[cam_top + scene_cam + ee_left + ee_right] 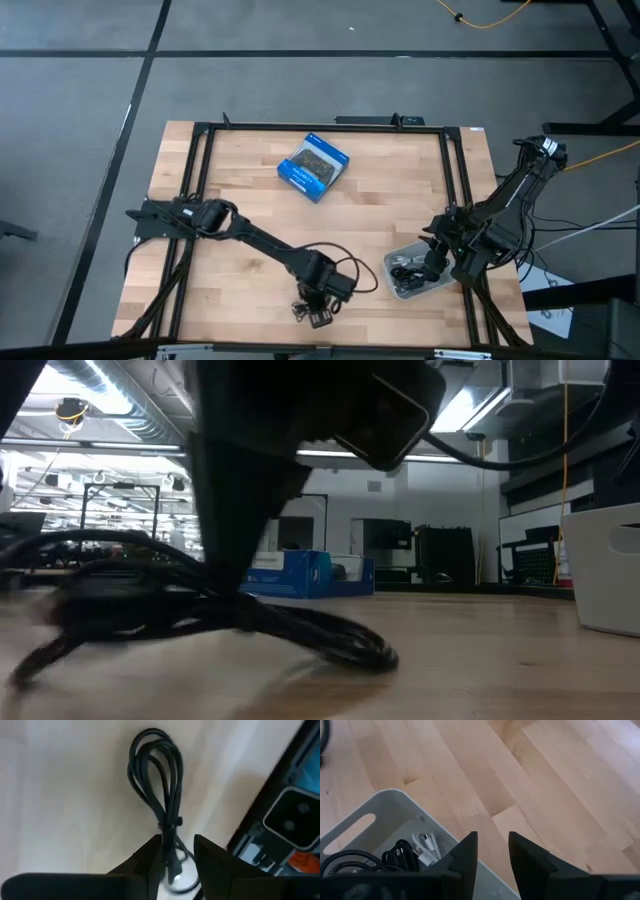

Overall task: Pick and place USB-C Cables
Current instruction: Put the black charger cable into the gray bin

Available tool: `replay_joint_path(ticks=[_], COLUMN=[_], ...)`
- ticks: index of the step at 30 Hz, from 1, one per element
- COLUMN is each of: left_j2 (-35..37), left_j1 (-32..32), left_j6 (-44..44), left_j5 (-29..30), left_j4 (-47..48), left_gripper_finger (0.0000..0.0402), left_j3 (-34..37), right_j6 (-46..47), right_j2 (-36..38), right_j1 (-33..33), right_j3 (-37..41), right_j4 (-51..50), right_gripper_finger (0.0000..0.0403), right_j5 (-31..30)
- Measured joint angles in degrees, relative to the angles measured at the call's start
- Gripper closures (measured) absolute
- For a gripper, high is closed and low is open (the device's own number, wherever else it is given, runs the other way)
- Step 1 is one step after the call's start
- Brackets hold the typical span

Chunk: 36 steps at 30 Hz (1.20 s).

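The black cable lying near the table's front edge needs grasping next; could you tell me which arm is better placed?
Left: the left gripper already straddles the black cable; the right gripper hovers over the bin.

1 black USB-C cable (159,785), tied into a long narrow loop, lies on the wooden surface (250,190) well away from the grey bin (380,815), its tied end between the left claw (176,857) fingers. Inside the bin lie more black coiled cables (395,857) and white cables (426,847) with silvery plugs.
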<state>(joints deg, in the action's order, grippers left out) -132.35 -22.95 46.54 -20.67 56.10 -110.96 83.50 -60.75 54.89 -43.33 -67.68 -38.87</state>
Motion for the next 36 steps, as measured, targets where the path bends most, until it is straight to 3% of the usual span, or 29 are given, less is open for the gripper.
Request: replay_joint_path(ticks=[5,11,21,24,28,32,36], left_j2=[0.0,-0.3,-1.5,-2.1,-2.4,-2.0,-0.6], left_j1=[-1.6,-3.4,-3.4,-3.5,-2.9,-1.3,0.9], left_j6=[1.4,1.4,0.6,-0.3,-0.4,-3.1,-8.5], left_j5=[0.3,5.3,5.4,6.0,6.1,6.9,14.3], left_j4=[0.0,0.0,-1.6,-0.9,-1.4,0.6,7.9], left_gripper_finger=[0.0295,0.0295,0.0297,0.0314,0.038,0.0382,0.0382], left_j3=[0.0,0.0,0.2,0.5,0.3,-1.1,-7.8], right_j6=[0.0,0.0,0.0,0.0,0.0,0.0,0.0], right_j2=[0.0,0.0,0.0,0.0,0.0,0.0,0.0], right_j1=[0.0,0.0,0.0,0.0,0.0,0.0,0.0], right_j3=[0.0,0.0,0.0,0.0,0.0,0.0,0.0], right_j4=[0.0,0.0,0.0,-0.1,-0.2,-0.3,-0.5], right_gripper_finger=[0.0289,0.0289,0.0289,0.0289,0.0289,0.0289,0.0289], right_j5=[0.0,1.3,1.6,1.6,1.6,1.6,1.6])
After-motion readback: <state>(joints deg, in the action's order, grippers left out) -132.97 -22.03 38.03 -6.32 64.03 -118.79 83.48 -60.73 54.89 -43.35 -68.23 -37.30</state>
